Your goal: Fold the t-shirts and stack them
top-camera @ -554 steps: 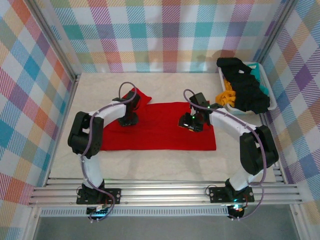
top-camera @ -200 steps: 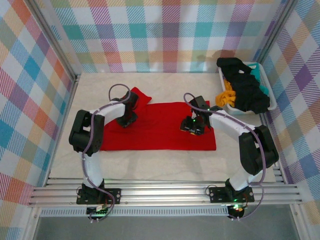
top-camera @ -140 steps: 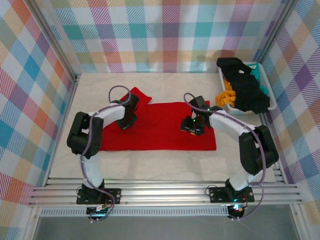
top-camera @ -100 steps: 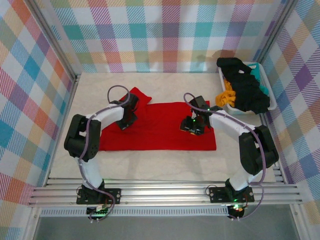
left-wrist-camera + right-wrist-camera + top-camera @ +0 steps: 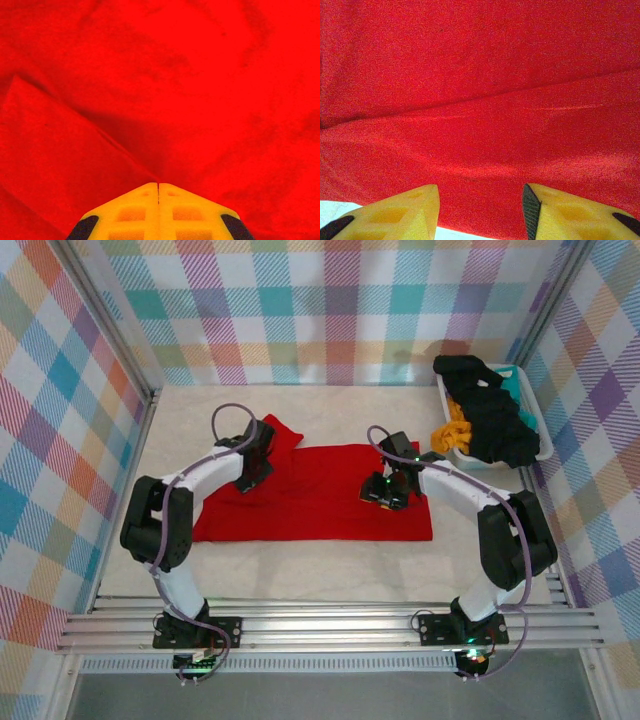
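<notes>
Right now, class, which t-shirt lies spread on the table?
The red t-shirt; the black t-shirt and orange-yellow t-shirt sit bunched in the basket.

The cream worktop [image 5: 320,565] is enclosed on 3 sides by pastel plaid walls [image 5: 330,310]. Its near edge is bordered by aluminium rails [image 5: 330,625].

Off at the far right of the desk [image 5: 330,408] there's a white plastic basket [image 5: 542,428], tucked right up against the side wall. Pastel plaid walls [image 5: 330,310] box the desk in on 3 sides, and silver metal rails [image 5: 330,626] run along the near edge.
</notes>
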Robot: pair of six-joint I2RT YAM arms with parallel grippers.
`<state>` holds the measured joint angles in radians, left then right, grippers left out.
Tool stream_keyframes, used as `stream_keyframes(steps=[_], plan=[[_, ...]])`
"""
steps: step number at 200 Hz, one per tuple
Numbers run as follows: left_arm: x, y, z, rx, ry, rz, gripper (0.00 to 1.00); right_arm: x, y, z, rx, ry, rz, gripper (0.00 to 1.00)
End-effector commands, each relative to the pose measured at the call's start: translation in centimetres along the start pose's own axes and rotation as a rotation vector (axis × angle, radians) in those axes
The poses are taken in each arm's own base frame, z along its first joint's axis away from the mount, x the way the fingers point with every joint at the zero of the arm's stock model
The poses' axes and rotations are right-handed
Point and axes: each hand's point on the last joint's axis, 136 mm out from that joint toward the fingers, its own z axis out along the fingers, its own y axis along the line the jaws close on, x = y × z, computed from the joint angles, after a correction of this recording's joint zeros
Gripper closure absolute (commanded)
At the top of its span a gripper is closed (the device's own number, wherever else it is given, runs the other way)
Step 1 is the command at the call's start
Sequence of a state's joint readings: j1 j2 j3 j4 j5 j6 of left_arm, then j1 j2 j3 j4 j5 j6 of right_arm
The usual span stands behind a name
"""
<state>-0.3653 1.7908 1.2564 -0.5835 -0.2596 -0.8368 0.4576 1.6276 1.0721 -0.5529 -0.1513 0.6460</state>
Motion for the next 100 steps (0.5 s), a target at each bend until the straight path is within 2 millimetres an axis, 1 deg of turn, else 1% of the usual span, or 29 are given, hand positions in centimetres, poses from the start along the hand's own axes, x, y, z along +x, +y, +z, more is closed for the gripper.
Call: stream_keyframes(steps=[1,30,67,75,91,100], plan=[[-0.6,-2.5,0.2,0.04,-0.011,0.085,1.0,0.1,0.0,-0.4,-0.014,-0.005,0.007,0.52],[-1.1,-4.1,0.1,0.053,-0.037,0.15,1.0,0.2,-0.1,-0.3,-0.013,-0.002,0.009,0.52],[-0.7,-6.2,0.6,0.088,-0.047,0.24,1.0,0.2,-0.2,0.0,-0.011,0.004,0.017,0.52],[-0.7,-6.3,0.8,0.074,-0.05,0.264,1.0,0.2,-0.2,0.0,-0.012,0.004,0.017,0.52],[-0.6,-5.5,1.6,-0.007,-0.035,0.29,1.0,0.1,-0.1,0.1,-0.011,0.008,0.017,0.51],[-0.5,-4.9,1.9,-0.056,-0.023,0.302,0.88,0.1,0.0,0.1,-0.011,0.01,0.017,0.51]])
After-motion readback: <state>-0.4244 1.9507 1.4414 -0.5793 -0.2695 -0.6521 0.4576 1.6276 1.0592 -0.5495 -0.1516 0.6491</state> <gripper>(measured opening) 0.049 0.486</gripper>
